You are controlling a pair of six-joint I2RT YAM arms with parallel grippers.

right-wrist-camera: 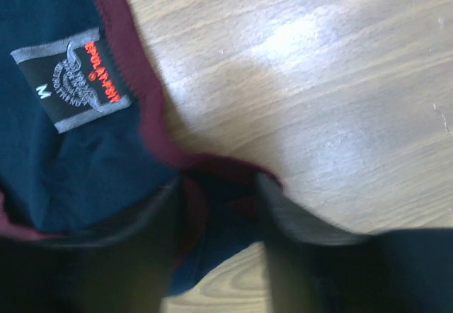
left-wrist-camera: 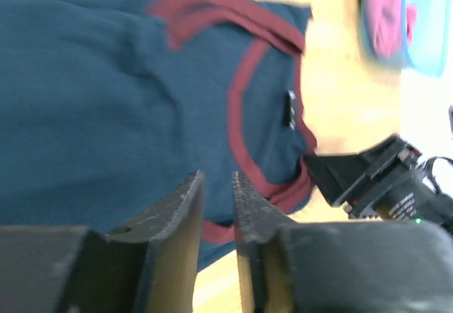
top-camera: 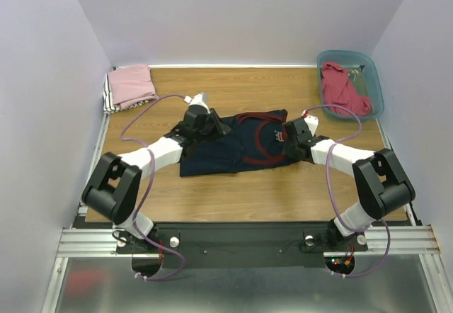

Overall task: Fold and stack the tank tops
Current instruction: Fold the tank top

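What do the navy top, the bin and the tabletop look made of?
Navy top: soft matte knit cloth, likely jersey; it wrinkles and carries a sewn label.
Bin: smooth teal plastic, seemingly translucent, with a thin moulded rim.
Tabletop: wood-grain surface with slight sheen, perhaps laminate.

I have bare table (top-camera: 248, 192) open on the near and far sides of the navy jersey (top-camera: 212, 158), but the folded pink top (top-camera: 131, 85) and teal bin (top-camera: 376, 86) block the far corners.
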